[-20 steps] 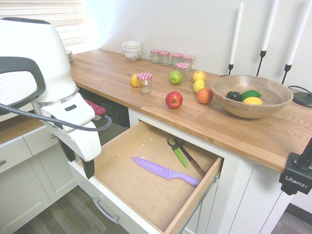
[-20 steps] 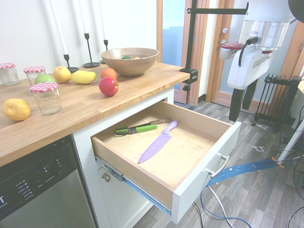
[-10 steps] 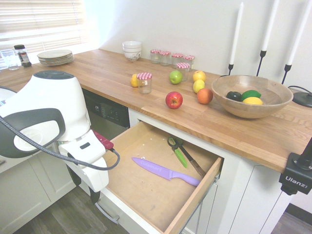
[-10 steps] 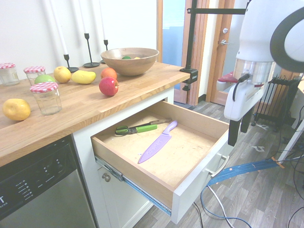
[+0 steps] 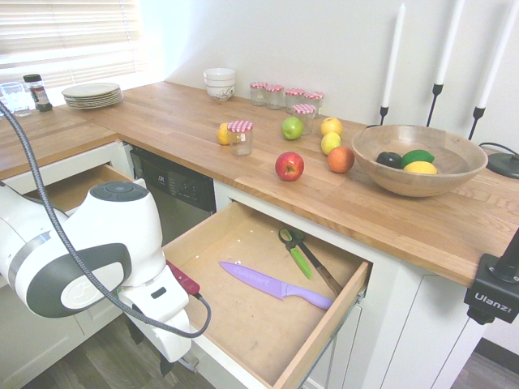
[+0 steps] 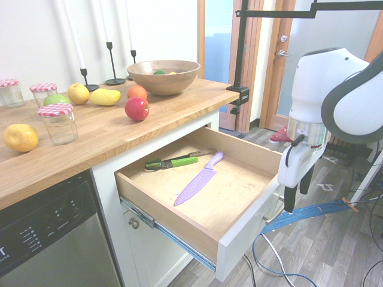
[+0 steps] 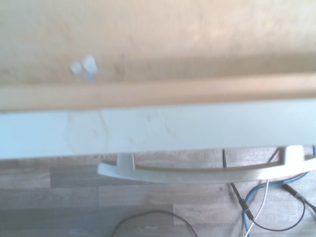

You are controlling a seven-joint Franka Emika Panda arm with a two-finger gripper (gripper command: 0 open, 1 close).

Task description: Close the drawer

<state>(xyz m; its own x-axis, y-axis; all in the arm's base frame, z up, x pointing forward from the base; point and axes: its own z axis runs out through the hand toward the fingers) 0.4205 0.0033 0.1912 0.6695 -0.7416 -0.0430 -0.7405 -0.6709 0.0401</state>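
Kitchen counter: drawer [image 6: 203, 197] open, fingers [image 6: 289, 200] at front.

The drawer's [image 6: 239, 239] handle hides behind the end effector [image 6: 291, 200], whose fingers are fully open. In the first exterior view the arm covers the drawer's [image 5: 268, 316] front panel.
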